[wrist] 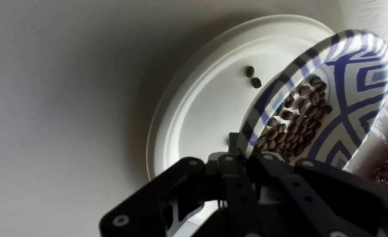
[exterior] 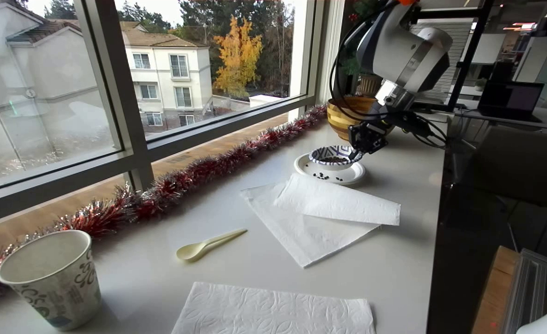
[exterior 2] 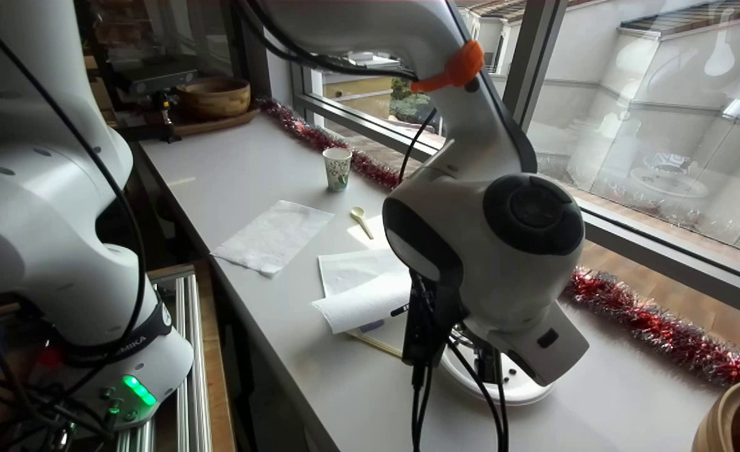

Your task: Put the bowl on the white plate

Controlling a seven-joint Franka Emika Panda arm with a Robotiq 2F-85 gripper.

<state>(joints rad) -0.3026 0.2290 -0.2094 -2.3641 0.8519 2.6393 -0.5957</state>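
Note:
My gripper (exterior: 355, 154) is shut on the near rim of the patterned bowl (exterior: 323, 153). The bowl, with coffee beans inside, is held over the white plate (exterior: 302, 170); I cannot tell whether its base touches the plate. In the wrist view the bowl (wrist: 340, 95) reaches past the plate's right side, and the fingertips (wrist: 245, 153) pinch its rim. The plate (wrist: 167, 131) lies under it with a few loose beans on it. In an exterior view the arm hides most of the bowl, while the plate's edge (exterior 2: 530, 397) shows below the gripper.
A wooden bowl (exterior: 337, 118) stands behind the plate. White napkins (exterior: 329, 236) lie in front, with a pale spoon (exterior: 203, 248) and a paper cup (exterior: 53, 283) further off. Red tinsel (exterior: 199, 174) runs along the window side. The table edge (exterior: 435, 222) is opposite.

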